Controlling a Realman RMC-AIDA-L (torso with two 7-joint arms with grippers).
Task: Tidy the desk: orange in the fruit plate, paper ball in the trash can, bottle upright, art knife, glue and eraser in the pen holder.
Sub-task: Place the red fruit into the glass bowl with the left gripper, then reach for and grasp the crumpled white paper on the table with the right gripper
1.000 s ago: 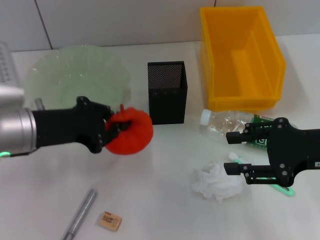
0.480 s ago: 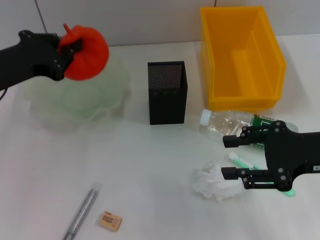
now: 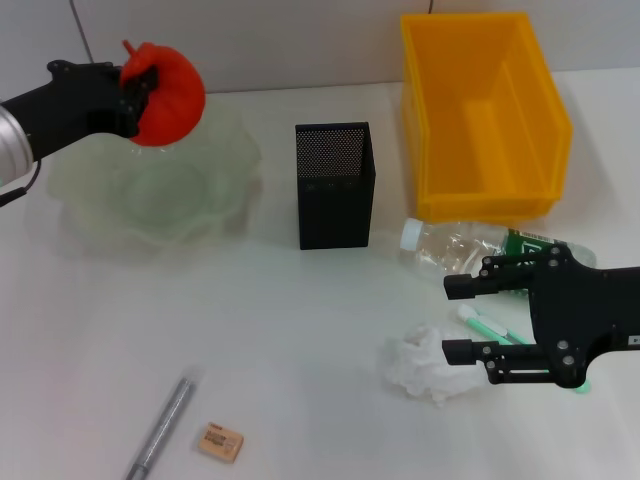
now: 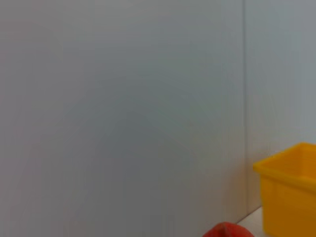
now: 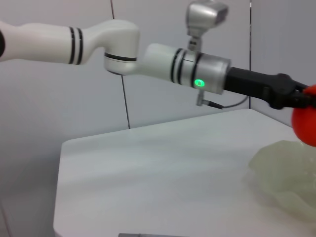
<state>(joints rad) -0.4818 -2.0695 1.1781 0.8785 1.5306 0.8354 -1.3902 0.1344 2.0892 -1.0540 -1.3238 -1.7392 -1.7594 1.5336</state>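
Note:
My left gripper is shut on the red-orange orange, held in the air over the far part of the pale-green fruit plate. The orange's top shows in the left wrist view and its edge in the right wrist view. My right gripper stands open at the front right, one finger by the lying bottle, the other above the paper ball. The black mesh pen holder stands mid-table, the yellow trash can behind right. The eraser lies at the front.
A grey metal stick, possibly the art knife, lies beside the eraser. A green-and-white tube lies under the right gripper. The wall runs close behind the plate and bin.
The left arm lifted the orange from beside the pen holder up and back over the fruit plate. The right gripper stayed above the paper ball.

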